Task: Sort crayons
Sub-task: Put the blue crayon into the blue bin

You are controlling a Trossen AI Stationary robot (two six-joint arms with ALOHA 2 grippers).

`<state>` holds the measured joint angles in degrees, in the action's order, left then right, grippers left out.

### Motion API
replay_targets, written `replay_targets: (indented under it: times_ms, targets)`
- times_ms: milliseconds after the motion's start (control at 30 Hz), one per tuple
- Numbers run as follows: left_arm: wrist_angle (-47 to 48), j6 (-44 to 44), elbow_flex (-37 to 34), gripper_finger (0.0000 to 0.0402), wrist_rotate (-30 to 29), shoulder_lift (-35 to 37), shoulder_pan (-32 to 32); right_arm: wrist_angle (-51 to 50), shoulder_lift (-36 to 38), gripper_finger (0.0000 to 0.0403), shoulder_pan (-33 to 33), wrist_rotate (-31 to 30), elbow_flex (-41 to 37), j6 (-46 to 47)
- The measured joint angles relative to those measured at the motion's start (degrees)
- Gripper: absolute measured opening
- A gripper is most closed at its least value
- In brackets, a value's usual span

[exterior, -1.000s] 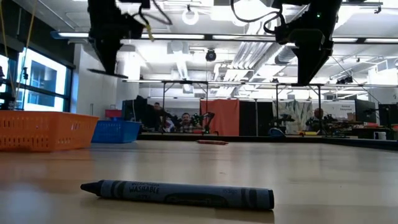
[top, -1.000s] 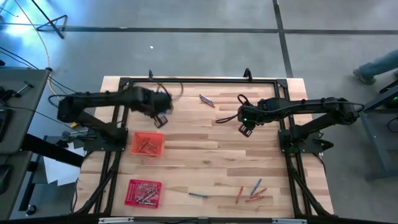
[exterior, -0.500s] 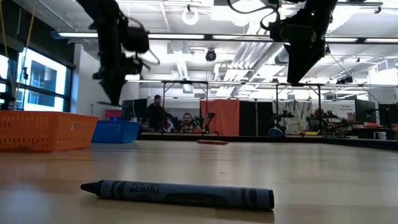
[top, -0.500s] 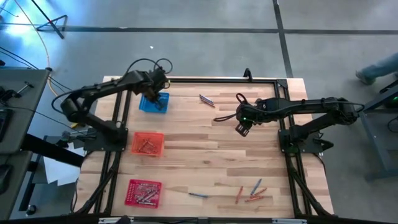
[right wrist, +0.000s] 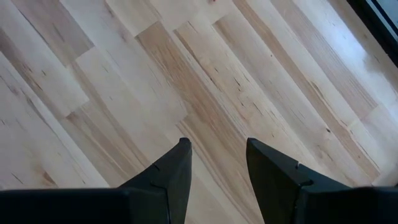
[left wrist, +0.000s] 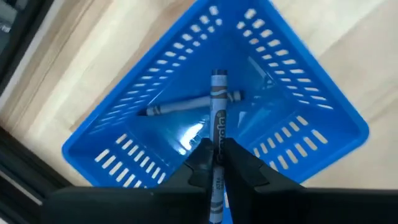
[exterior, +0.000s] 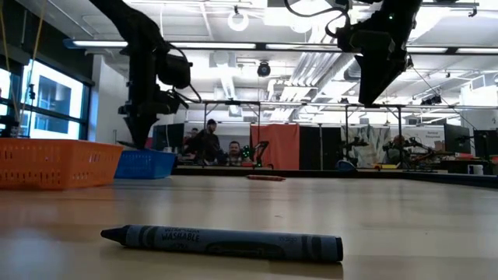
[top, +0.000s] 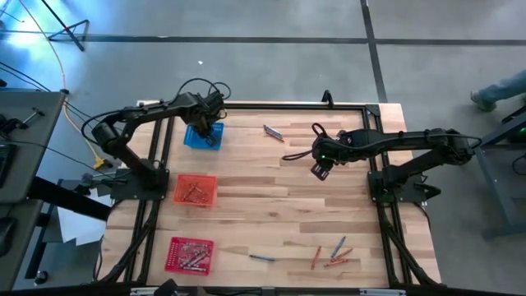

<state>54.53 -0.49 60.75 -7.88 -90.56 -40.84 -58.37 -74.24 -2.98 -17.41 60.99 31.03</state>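
Since a second ago my left gripper [left wrist: 215,163] has swung over the blue basket [left wrist: 298,118], pinching a grey crayon [left wrist: 217,124] held roughly level above another crayon [left wrist: 186,106] inside. Beyond the basket, my right gripper [right wrist: 217,163] hovers parted, empty, over bare worktop [right wrist: 93,74].

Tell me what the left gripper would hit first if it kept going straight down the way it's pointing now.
Most likely the blue basket. The left gripper points into it with a grey crayon between its jaws; that crayon would probably meet the crayon lying on the basket floor first.
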Motion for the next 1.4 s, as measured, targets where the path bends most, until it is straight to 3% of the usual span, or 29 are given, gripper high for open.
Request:
replay_targets:
  times_ms: [400,500,600,867,1200,1300,1400]
  targets:
    - [0.7,0.1,0.0,0.0087,-1.5,0.0,0.2,0.0,0.0,0.0149,0.0,1.4,0.0,1.0]
    - [0.7,-1.6,0.1,0.0089,2.1,0.6,1.1,0.0,0.0,0.0149,0.0,1.4,0.0,0.8]
    - [0.3,-1.7,0.7,0.0085,4.7,2.2,3.6,0.0,0.0,0.0149,-0.1,1.4,0.0,0.5]
    - [-5.0,-2.4,5.1,0.0076,4.7,8.4,13.3,0.0,0.0,0.0149,-1.2,1.1,0.0,-2.1]
    - [-20.5,1.2,5.2,0.0076,4.7,10.8,23.6,0.1,0.0,0.0149,-1.3,-11.0,0.0,-4.1]
    - [-20.7,2.7,5.2,0.0076,2.1,10.7,25.7,1.8,0.0,0.0149,-1.9,-12.0,0.0,-5.1]
    - [-20.7,3.0,5.1,0.0076,-4.5,10.7,26.8,4.5,0.0,0.0149,-3.5,-12.0,0.0,-5.6]
